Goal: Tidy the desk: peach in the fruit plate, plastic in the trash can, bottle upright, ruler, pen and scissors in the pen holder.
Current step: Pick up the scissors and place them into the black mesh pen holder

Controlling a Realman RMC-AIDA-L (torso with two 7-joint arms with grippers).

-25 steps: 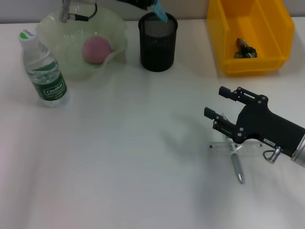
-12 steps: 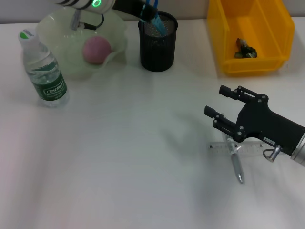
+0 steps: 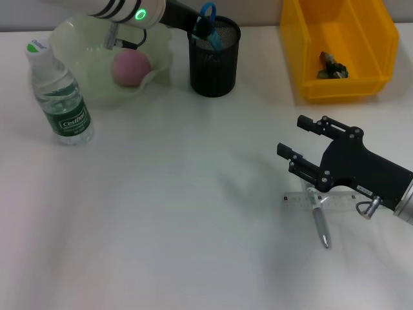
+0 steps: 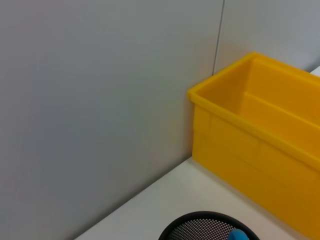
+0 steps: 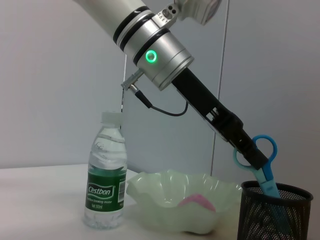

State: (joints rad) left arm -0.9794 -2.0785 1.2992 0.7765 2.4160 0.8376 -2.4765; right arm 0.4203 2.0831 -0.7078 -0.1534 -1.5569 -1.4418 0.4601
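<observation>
Scissors (image 3: 208, 24) lowered deeper into holder (image 3: 213, 58) at far centre since a second ago, left gripper (image 3: 201, 27) clamped on the handles; insertion nearly complete, release pending. Right gripper (image 3: 298, 139) parked open at near right over ruler (image 3: 310, 199) and pen (image 3: 319, 223). Count, largest first: one desk (image 3: 168, 206), bin (image 3: 339, 48), plate (image 3: 97, 58), bottle (image 3: 59, 97), holder, peach (image 3: 131, 67), ruler, pen, scissors, plastic (image 3: 332, 66).

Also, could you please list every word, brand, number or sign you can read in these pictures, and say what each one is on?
"Cestbon": on the green label of the bottle, upright beside the fruit plate.
Smaller print under that brand name: too small to read.
Markings on the ruler, lying on the desk under the pen: too small to read.
Nothing else carries readable text.
</observation>
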